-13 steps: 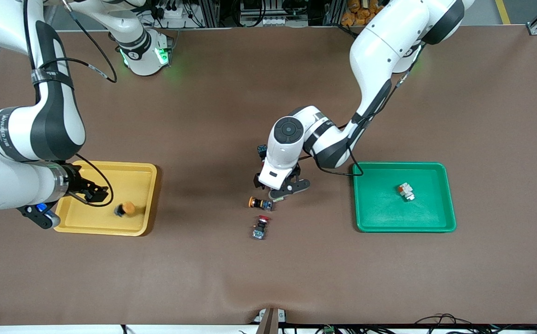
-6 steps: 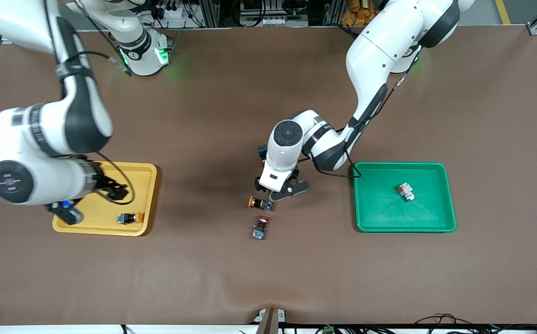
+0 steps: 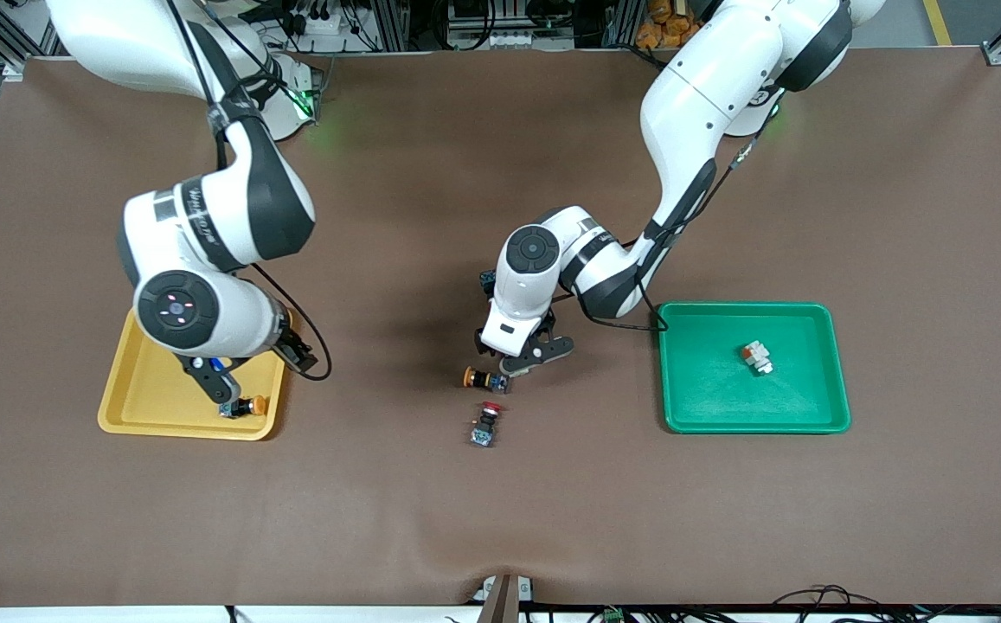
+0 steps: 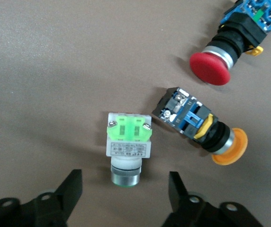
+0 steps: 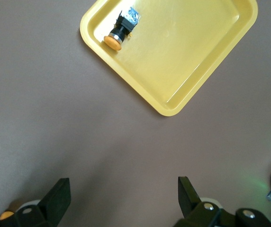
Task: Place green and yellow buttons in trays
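Trays sit at the two ends of the brown table (image 3: 898, 216): the yellow tray (image 3: 154, 407) toward the right arm's end holds 1 orange-capped button (image 3: 245, 406) lying on its side in the corner nearest the front camera, and the green tray (image 3: 708, 389) toward the left arm's end holds 1 pale silver-white button (image 3: 757, 356). Between the trays, on the bare table, lie 4 more switches: a green-faced button (image 4: 127, 146), a second orange-capped button (image 4: 202, 127) just beside it, a red-capped switch (image 4: 230, 45) nearer the front camera, and another farther back by the left gripper. The left gripper (image 4: 124, 191) is low over the green-faced button, its fingers (image 4: 69, 189) parted on either side of the button's silver end and not touching it. The right gripper (image 5: 121, 201) is up above the table beside the yellow tray, fingers (image 5: 59, 196) spread wide and empty. Cables and metal framing line the table's edge by the robot bases.
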`<state>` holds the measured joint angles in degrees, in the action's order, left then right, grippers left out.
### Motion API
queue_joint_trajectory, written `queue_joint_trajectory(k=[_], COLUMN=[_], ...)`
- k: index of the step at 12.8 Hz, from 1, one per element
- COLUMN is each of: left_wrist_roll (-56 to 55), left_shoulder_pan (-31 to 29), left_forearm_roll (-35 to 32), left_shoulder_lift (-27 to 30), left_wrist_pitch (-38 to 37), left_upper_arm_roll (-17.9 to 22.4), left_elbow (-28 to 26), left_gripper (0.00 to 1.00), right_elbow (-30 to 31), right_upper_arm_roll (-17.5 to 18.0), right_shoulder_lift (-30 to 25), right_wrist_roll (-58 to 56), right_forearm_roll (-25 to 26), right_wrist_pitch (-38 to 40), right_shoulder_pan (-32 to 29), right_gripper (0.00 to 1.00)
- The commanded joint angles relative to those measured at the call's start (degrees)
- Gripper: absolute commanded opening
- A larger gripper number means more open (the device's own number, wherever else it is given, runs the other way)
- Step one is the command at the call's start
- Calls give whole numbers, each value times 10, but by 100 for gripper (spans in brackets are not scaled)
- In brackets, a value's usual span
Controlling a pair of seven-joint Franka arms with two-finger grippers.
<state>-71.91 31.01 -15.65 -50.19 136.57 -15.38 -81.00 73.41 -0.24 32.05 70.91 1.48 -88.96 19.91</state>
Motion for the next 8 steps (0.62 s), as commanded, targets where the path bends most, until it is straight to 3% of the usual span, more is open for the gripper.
queue_joint_trajectory(k=[1,8], left_wrist_roll=[-17,-13], left_shoulder_pan=[8,7], left_forearm_roll=[2,1], left_shoulder_lift=[-10,-20], left_wrist_pitch=[1,8], left_upper_arm_roll=[10,22], left_elbow=[12,14], left_gripper=[77,70], right_elbow=[2,22], right_upper_arm_roll=[-2,-2], right_shoulder_lift=[5,13], right_wrist_roll=[20,76], right_forearm_roll=[-3,-43], right_wrist_pitch=[-8,-61], right_shoulder_pan=[4,17], right_gripper=[100,100])
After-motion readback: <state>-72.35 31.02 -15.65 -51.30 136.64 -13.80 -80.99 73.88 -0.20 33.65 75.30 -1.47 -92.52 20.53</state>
